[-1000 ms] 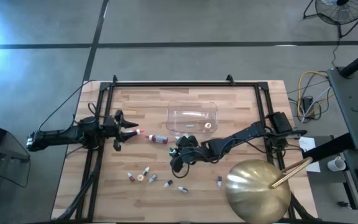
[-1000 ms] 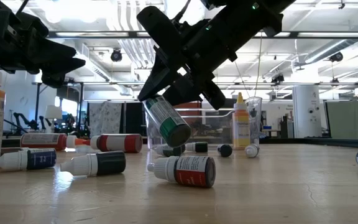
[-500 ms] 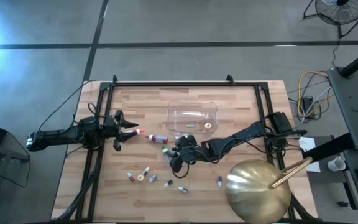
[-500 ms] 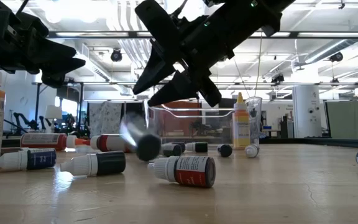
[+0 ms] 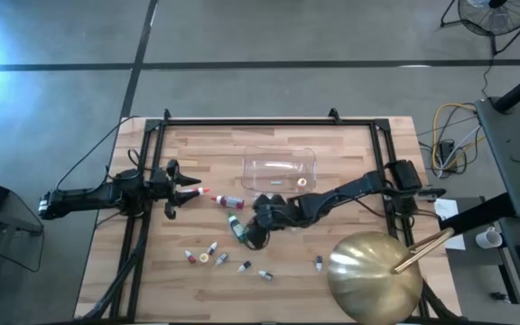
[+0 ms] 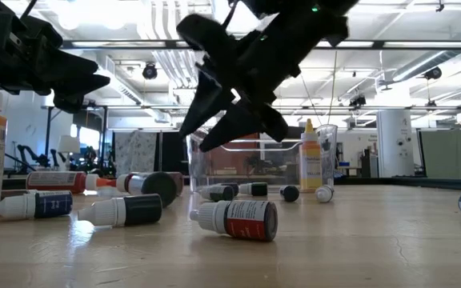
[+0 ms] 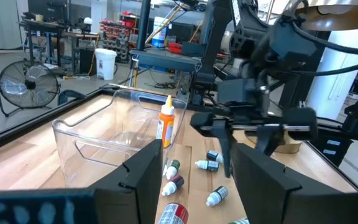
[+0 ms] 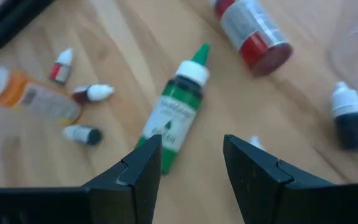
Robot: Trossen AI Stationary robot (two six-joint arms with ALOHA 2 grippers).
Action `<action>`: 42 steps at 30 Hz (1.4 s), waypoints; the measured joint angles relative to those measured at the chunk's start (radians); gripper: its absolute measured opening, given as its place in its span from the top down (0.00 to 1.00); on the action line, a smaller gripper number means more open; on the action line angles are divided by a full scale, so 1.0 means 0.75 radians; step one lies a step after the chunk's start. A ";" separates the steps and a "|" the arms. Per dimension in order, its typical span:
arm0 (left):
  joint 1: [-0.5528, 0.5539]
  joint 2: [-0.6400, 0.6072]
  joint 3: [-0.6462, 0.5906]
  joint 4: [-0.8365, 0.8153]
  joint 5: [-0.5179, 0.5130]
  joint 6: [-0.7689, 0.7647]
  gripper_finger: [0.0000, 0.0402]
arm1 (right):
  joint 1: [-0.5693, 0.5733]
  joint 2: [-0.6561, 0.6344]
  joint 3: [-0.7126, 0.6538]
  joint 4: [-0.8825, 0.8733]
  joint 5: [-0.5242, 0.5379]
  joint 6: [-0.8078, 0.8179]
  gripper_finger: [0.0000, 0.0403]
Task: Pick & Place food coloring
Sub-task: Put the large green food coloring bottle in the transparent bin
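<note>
The food coloring bottles lie scattered on the wooden table. A longer bottle with a green cap lies on its side just ahead of my right gripper, which hovers open above it, near the table's middle. In the low view this bottle shows its dark base. A red-labelled bottle lies between the two grippers. My left gripper waits open at the table's left side, holding nothing. Several small bottles rest near the near edge.
A clear plastic tub stands at the far middle with an orange bottle upright in it. A big gold dome fills the near right corner. A black frame borders the table. More small bottles lie close to the low camera.
The green-capped bottle, held tilted between my right gripper's fingers a second ago, has dropped out of them, fallen to the table and come to rest on its side a little toward the left. My right gripper has let go and stays above the table.
</note>
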State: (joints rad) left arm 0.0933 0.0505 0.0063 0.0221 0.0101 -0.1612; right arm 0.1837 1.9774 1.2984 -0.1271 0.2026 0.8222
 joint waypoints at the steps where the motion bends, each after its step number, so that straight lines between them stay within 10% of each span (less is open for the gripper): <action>1: 0.000 0.000 0.000 0.000 0.000 0.000 0.59 | -0.012 0.005 0.026 -0.026 -0.011 -0.005 0.59; 32: 0.000 0.032 0.000 0.001 -0.010 0.000 0.59 | -0.034 0.678 1.085 -0.841 -0.071 0.079 0.59; 42: 0.000 0.033 0.000 0.001 -0.010 0.000 0.59 | -0.038 0.732 1.154 -0.959 -0.186 -0.095 0.59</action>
State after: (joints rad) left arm 0.0933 0.0750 0.0063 0.0227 0.0025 -0.1612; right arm 0.1551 2.5261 2.1638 -0.8462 0.0627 0.7512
